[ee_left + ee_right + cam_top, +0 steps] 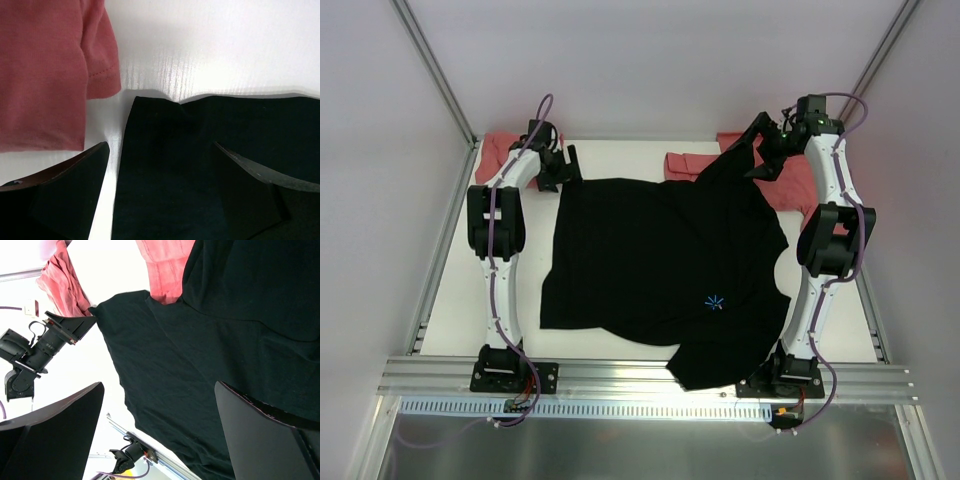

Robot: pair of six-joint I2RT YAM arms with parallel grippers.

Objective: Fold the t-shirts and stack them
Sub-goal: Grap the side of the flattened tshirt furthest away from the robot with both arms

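The large black t-shirt [660, 260] lies spread over the table, and its light-blue starburst mark [717, 301] shows near the front right. My left gripper [563, 166] is open at the shirt's far left corner. In the left wrist view that gripper [160, 145] is low, with the black corner [200, 130] between its spread fingers [75, 195]. My right gripper [761, 140] is open and raised over the shirt's far right part. In the right wrist view this gripper [159, 385] is empty, with the black cloth [210, 360] below.
One salmon-red shirt [503, 148] is bunched at the far left, close beside the left gripper [45, 75]. More salmon-red cloth [788, 182] lies at the far right, partly under the black shirt [165, 265]. A black sleeve hangs over the front rail [620, 378].
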